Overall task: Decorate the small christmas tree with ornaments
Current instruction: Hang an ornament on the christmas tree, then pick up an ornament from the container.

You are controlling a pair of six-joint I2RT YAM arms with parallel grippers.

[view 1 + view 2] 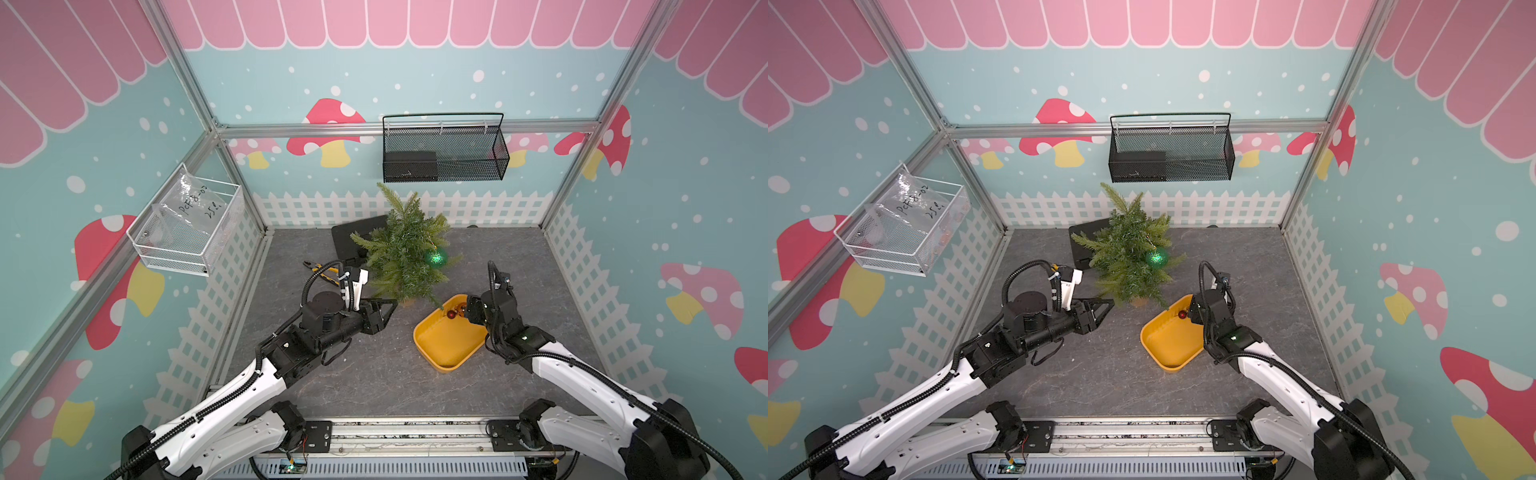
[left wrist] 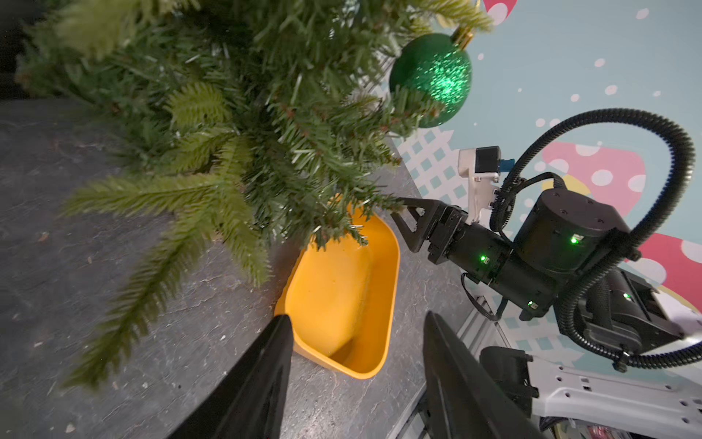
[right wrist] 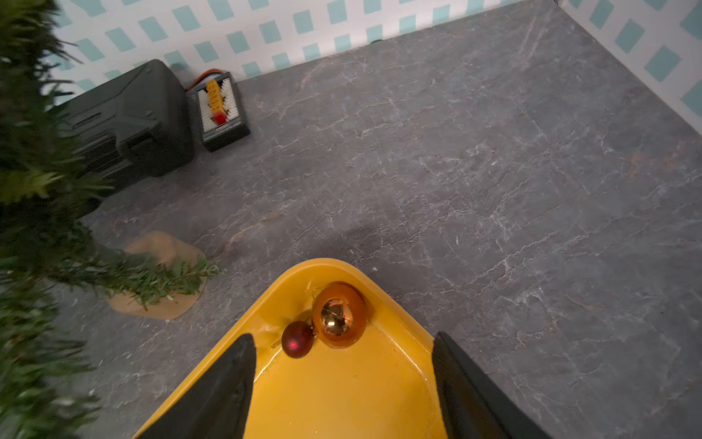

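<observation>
Over the yellow tray, the right end effector hangs apart and empty above the copper ball and red ball. The left end effector, also apart, is beside the tree, where the green ball hangs. Next, I think: lower, grip one ball. A bag reads roughly "PCF8-02".

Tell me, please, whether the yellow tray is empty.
Not empty: the yellow tray holds a copper-orange ball and a small red ball in one corner.

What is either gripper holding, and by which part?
Nothing: left gripper and right gripper jaws open, empty; copper ball and red ball lie loose in yellow tray.
</observation>
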